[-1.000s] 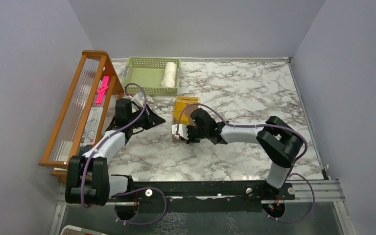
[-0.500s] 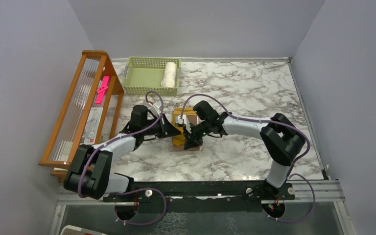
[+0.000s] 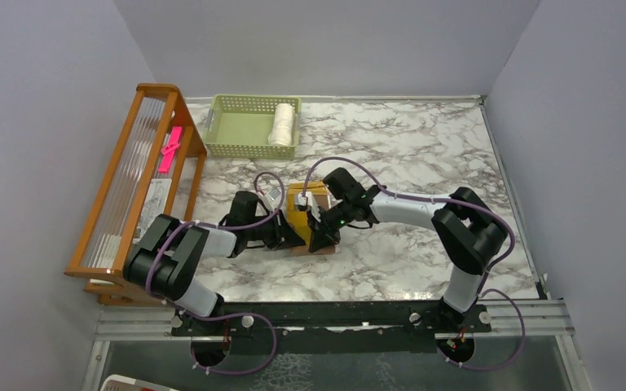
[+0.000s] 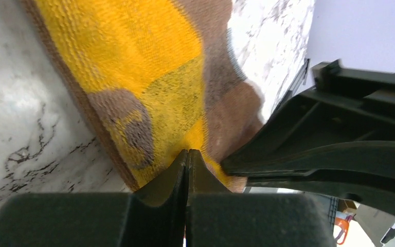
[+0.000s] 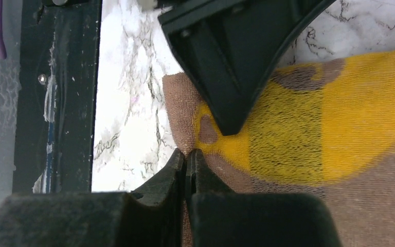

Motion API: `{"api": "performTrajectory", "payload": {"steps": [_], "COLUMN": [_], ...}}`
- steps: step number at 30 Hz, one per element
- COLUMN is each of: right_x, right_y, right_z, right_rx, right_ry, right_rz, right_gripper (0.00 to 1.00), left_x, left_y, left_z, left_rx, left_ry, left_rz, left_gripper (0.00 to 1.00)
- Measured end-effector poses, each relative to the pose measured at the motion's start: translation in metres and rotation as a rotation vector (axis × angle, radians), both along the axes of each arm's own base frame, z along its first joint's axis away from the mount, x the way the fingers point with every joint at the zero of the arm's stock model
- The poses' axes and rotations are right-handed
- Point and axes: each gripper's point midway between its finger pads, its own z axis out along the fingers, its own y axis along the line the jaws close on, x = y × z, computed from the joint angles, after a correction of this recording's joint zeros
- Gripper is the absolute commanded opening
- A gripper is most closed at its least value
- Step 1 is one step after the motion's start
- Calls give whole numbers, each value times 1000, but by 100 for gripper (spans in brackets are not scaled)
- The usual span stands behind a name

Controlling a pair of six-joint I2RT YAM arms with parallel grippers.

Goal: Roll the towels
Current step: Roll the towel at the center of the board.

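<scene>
our left gripper [image 4: 186, 154] has swung in beside the right gripper [image 5: 186, 154]; both sit clenched, tips on the near edge of the mustard towel [image 3: 301, 208] (flat, mid-table). rolling can begin, we judge; the cream towel [image 3: 283, 124] lies rolled in the basket [image 3: 236, 148].

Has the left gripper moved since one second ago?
Yes. The left gripper went right and nearer, away from the wooden rack, to the yellow towel.

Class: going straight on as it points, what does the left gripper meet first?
The yellow towel: the left gripper seems to be touching it at the tips, though depth is unclear.
</scene>
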Motion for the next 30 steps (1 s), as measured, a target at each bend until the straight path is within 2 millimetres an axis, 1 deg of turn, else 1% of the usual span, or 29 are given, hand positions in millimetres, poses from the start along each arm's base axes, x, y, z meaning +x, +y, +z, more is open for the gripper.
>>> {"api": "performTrajectory", "payload": {"steps": [4,6,9,13,17,19,21,23,25,26,27,28,30], "right_x": [4,7,10,15,21,25,24,19,15,15,15,15,18], "right_y": [0,1,2,4,9,14,14,12,9,7,6,5,4], "right_z": [6,9,10,9,7,3,-2,-9,-14,-16,-18,-20,-22], "right_rx": [16,24,31,49,58,60,58,58,51,44,32,19,-4], "right_ry": [26,41,97,225,391,480,542,631,704,731,757,781,822], "right_rz": [-7,-7,1,19,42,59,63,67,55,41,23,3,-41], "right_gripper": [1,1,1,1,1,1,1,1,1,1,1,1,1], "left_x": [-11,-12,-10,-6,7,24,44,73,95,101,104,104,94], "left_y": [0,0,-2,-3,-1,6,17,33,49,55,58,58,54], "left_z": [-16,-21,-22,-21,-14,-2,13,39,67,80,92,99,109], "left_rx": [25,29,23,19,24,30,44,70,97,107,112,113,90], "left_ry": [38,47,40,36,35,17,-16,-85,-164,-204,-242,-266,-298], "left_rz": [-13,-15,-17,-19,5,45,86,140,184,193,192,187,154], "left_gripper": [0,0,0,0,0,0,1,2,3,0,0,0,0]}}
